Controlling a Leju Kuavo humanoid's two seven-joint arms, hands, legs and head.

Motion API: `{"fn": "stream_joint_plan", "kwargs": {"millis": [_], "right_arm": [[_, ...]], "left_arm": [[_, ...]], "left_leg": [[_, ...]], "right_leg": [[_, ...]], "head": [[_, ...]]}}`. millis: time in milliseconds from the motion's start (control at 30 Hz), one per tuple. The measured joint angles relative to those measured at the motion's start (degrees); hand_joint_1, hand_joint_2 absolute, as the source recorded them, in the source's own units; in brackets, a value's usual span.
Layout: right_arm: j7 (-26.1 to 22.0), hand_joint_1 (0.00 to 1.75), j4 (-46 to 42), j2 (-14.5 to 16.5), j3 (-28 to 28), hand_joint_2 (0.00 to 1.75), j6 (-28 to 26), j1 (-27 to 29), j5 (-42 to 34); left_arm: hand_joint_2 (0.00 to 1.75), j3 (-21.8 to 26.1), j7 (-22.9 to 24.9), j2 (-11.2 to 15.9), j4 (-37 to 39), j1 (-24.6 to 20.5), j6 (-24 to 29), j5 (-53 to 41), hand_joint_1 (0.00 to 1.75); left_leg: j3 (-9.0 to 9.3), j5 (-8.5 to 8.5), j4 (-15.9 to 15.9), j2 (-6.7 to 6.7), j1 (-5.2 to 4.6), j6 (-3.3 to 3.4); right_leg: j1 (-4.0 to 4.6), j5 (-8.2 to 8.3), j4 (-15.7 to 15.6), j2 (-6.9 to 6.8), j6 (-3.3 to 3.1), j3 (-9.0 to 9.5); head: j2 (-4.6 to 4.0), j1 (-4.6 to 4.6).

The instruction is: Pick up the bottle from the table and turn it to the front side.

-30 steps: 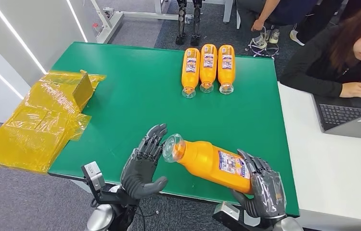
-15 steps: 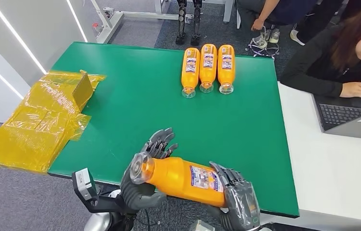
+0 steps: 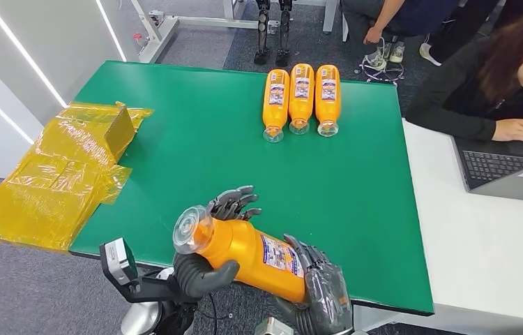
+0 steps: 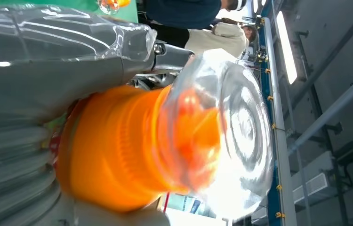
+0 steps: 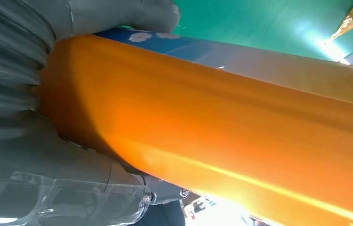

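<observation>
Both robot hands are on the bottle [image 3: 248,251]: the left robot hand [image 3: 206,269] cups the neck end, thumb under and fingers [image 3: 234,202] still open beyond the far side, while the right robot hand [image 3: 318,293] grips the base end. The bottle is off the desk [image 3: 196,132], held over the near edge, lying tilted with its clear cap [image 3: 190,229] up and to the left, label [image 3: 278,255] facing up. Three more orange bottles [image 3: 300,98] lie side by side at the far edge. Yellow wrapping [image 3: 56,174] drapes off the left side. A person [image 3: 496,84] sits at a laptop [image 3: 506,171] on the right.
</observation>
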Motion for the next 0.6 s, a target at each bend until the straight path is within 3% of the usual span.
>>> {"fn": "stream_joint_plan", "kwargs": {"millis": [300,333,433,467,600], "right_arm": [[0.34,1.75,0.19,0.53,0.02,1.75,-0.07,-0.32,-0.19],[0.37,1.67,0.19,0.53,0.01,1.75,-0.06,-0.30,-0.15],[0.42,0.36,0.19,0.53,0.00,1.75,-0.07,-0.24,-0.07],[0.42,0.00,0.19,0.53,0.00,1.75,-0.12,-0.23,-0.05],[0.26,0.00,0.17,0.53,0.00,1.75,-0.78,-0.22,0.05]], "left_arm": [[1.75,0.00,0.00,0.02,0.00,-0.86,0.96,0.04,1.75],[1.75,0.00,0.00,0.02,0.00,-0.92,1.09,0.10,1.75],[1.75,-0.01,0.00,0.02,0.00,-1.12,1.29,0.28,1.75],[1.75,-0.02,0.01,0.02,0.00,-1.21,1.34,0.33,1.75],[1.75,-0.41,0.36,0.03,0.04,-1.52,1.64,0.57,1.75]], "left_leg": [[0.01,0.00,0.00,0.00,0.01,0.00],[0.01,0.00,0.00,0.01,0.01,0.00],[0.01,0.00,0.00,0.01,0.01,0.00],[0.01,0.00,0.00,0.01,0.01,0.00],[0.01,0.00,0.00,0.02,0.00,0.00]], "right_leg": [[0.01,-0.01,0.00,0.00,-0.01,-0.01],[0.01,-0.01,0.00,0.00,-0.01,-0.01],[0.01,-0.01,0.00,0.00,-0.01,-0.01],[0.01,-0.01,0.00,0.01,-0.01,-0.01],[0.00,-0.01,0.00,0.02,-0.01,-0.01]], "head": [[0.00,0.00],[0.00,0.00],[0.00,0.00],[0.00,0.00],[0.00,0.00]]}}
